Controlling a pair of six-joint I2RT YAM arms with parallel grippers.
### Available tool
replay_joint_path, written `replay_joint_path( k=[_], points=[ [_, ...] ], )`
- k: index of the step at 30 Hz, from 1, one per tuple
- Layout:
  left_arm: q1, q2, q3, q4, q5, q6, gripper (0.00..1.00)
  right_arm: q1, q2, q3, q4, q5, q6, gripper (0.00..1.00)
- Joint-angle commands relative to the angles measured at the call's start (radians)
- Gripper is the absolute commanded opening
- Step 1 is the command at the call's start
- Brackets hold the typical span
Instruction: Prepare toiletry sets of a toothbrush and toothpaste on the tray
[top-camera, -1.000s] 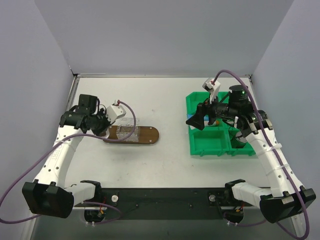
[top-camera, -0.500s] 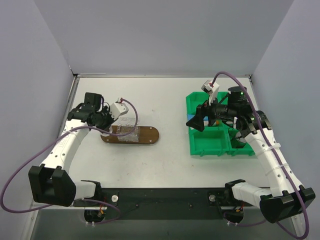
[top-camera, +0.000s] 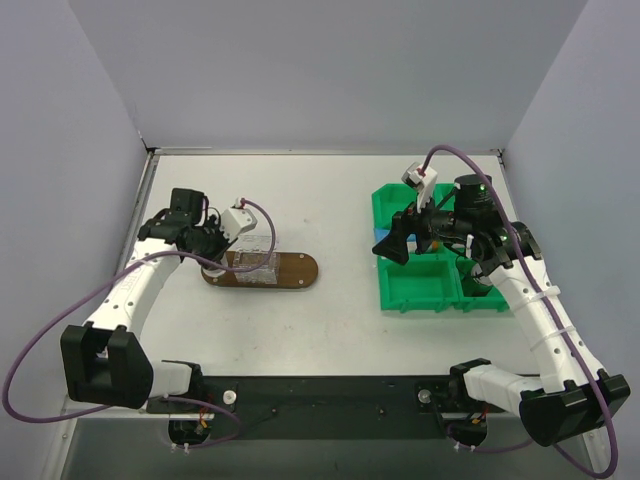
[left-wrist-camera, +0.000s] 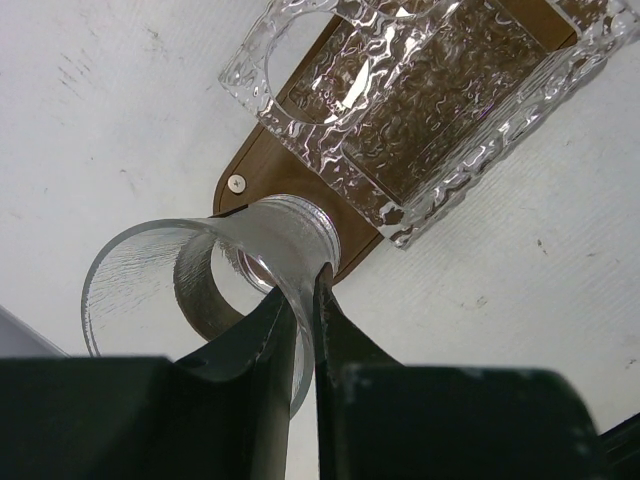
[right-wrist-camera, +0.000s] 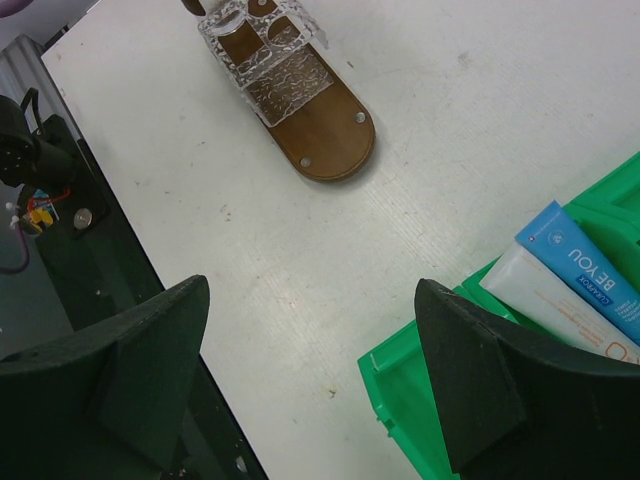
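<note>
My left gripper (left-wrist-camera: 305, 290) is shut on the wall of a small clear cup (left-wrist-camera: 190, 270). The cup tilts over the left end of the dark brown oval tray (left-wrist-camera: 262, 170). In the top view, that gripper (top-camera: 212, 255) hovers at the tray's (top-camera: 298, 270) left tip. My right gripper (right-wrist-camera: 312, 290) is open and empty above the near-left edge of the green bin (right-wrist-camera: 400, 390). A blue-and-white toothpaste (right-wrist-camera: 585, 265) lies in the bin beside a whiter tube (right-wrist-camera: 545, 300). No toothbrush is in view.
A clear textured holder (left-wrist-camera: 420, 100) with round holes sits on the tray's left half, also seen in the top view (top-camera: 250, 262). The green sectioned bin (top-camera: 420, 285) stands at the right. A black rail (top-camera: 320, 390) runs along the near edge.
My left arm has come down and slightly right, holding the cup over the tray's left end. The right gripper has stayed in place, still open.
</note>
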Motion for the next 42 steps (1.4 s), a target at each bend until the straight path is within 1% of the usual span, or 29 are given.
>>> replay_joint_path(
  k=[1, 27, 42],
  points=[
    [0.009, -0.009, 0.007, 0.089, 0.037, -0.008, 0.00, -0.003, -0.018, -0.009, 0.007, -0.011, -0.021, 0.78],
    [0.012, 0.014, -0.033, 0.134, 0.044, -0.006, 0.00, -0.003, -0.019, -0.020, 0.004, -0.008, -0.027, 0.78],
    [0.012, -0.015, -0.056, 0.145, 0.027, -0.011, 0.00, -0.003, -0.018, -0.023, 0.005, -0.013, -0.025, 0.78]
  ],
)
